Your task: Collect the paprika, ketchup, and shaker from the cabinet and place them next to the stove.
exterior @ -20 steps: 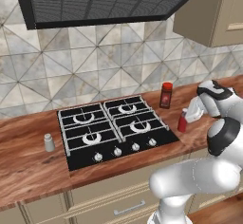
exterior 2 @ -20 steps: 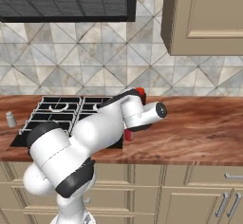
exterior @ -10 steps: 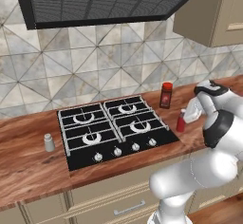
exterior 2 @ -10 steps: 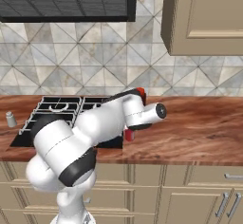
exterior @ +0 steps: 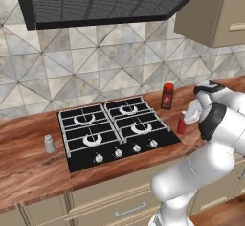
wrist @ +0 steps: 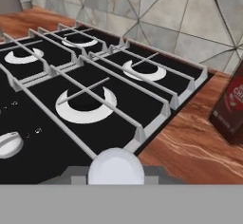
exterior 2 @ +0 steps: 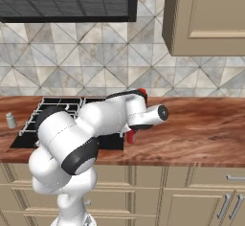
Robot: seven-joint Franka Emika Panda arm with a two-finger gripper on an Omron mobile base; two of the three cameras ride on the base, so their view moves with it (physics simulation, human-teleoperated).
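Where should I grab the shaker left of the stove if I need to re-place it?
Take the shaker around its straight cylindrical body, below the rounded top, coming from above or from the front counter edge. It stands upright and apart from the stove, so both sides are free.

Wall: pale grey and beige tiles cut into triangles, running behind the whole counter.
Counter: a warm brown wood-grain worktop stretching left to right, with more bare wood at the right.
Hood: a dark ribbed extractor hood hanging overhead, far side.
Upper cupboard: a beige panelled wall cabinet high on the right, its door closed.
Lower units: beige drawers and doors below the worktop, with slim metal bar handles.
Floor: a strip of reddish wood at the near right.
Light: even and soft, with faint shadows.
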